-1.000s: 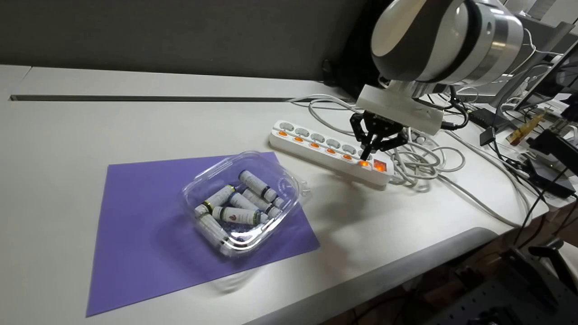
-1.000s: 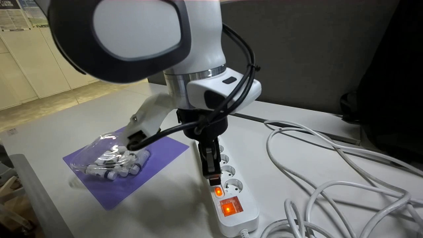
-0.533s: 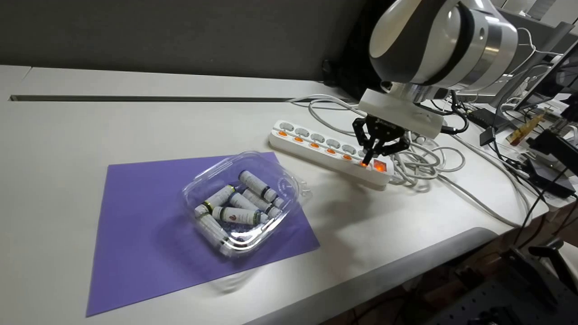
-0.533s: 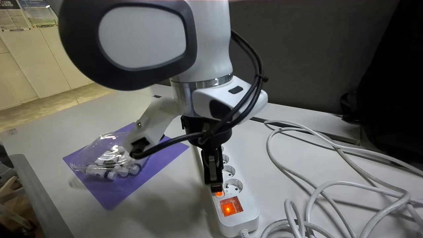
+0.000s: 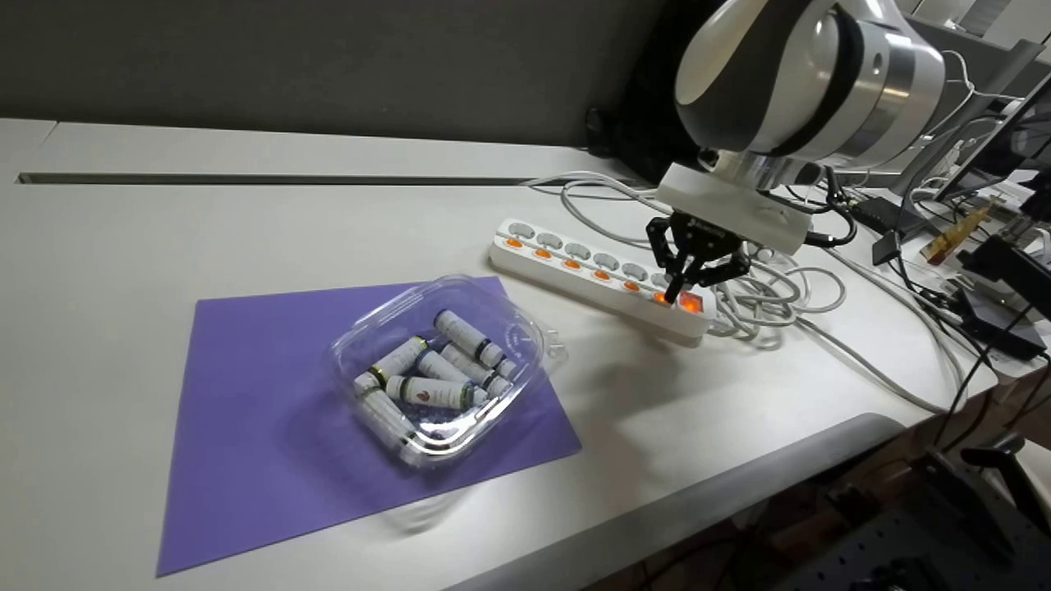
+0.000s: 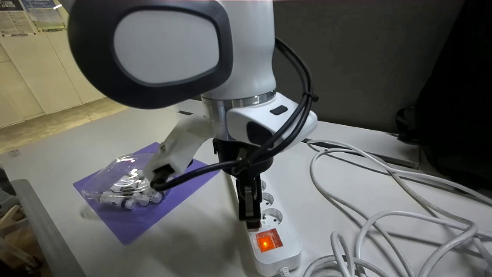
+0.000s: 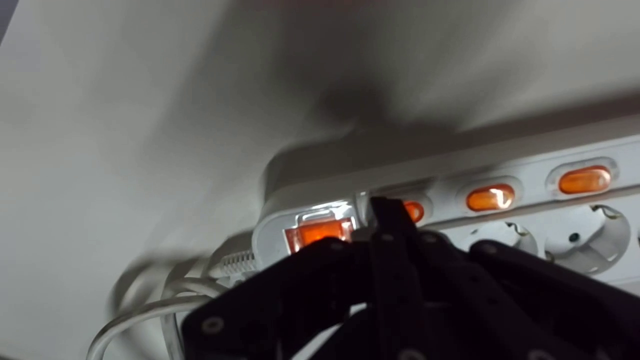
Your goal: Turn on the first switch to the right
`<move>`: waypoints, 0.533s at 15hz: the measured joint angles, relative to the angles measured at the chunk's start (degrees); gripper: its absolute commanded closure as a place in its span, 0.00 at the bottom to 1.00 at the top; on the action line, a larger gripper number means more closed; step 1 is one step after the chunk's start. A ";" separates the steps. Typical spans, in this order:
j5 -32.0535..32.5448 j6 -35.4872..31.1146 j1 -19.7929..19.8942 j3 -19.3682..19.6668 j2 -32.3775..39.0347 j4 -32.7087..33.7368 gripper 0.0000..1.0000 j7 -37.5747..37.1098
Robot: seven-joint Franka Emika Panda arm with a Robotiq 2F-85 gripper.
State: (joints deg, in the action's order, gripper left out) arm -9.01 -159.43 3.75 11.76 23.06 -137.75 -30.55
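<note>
Power strip (image 5: pixel 575 285): well apart from grey edge (image 5: pixel 673 517)
Hand (image 5: pixel 673 297): clenched, at 1 small switch (image 7: pixel 414 211)
Table (image 5: pixel 246 238): white
Partition (image 5: pixel 287 66): dark grey

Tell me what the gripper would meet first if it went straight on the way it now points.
Most likely the small orange switch beside the larger lit switch on the power strip; the shut gripper points down at it. Whether it already touches is unclear.

White table (image 5: pixel 107 246), grey near edge (image 5: pixel 698 507); dark slot (image 5: pixel 263 178) runs along its far side; charcoal partition (image 5: pixel 287 66) stands behind; in an exterior view, pale panelled wall (image 6: pixel 54 77) at far left carries printed sheets (image 6: pixel 17 23), tan floor (image 6: pixel 57 121) at its foot; black mass (image 6: pixel 461 96) at right, indistinct; soft shadows (image 5: pixel 620 386) on the table.
</note>
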 measured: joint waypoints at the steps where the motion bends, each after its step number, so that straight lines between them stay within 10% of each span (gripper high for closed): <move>1: -0.01 0.14 -0.05 0.05 0.02 0.06 1.00 0.00; 8: -0.04 1.73 -0.43 0.60 0.83 1.11 1.00 0.00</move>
State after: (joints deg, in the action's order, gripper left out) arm -9.05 -157.70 3.32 12.37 23.89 -136.64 -30.55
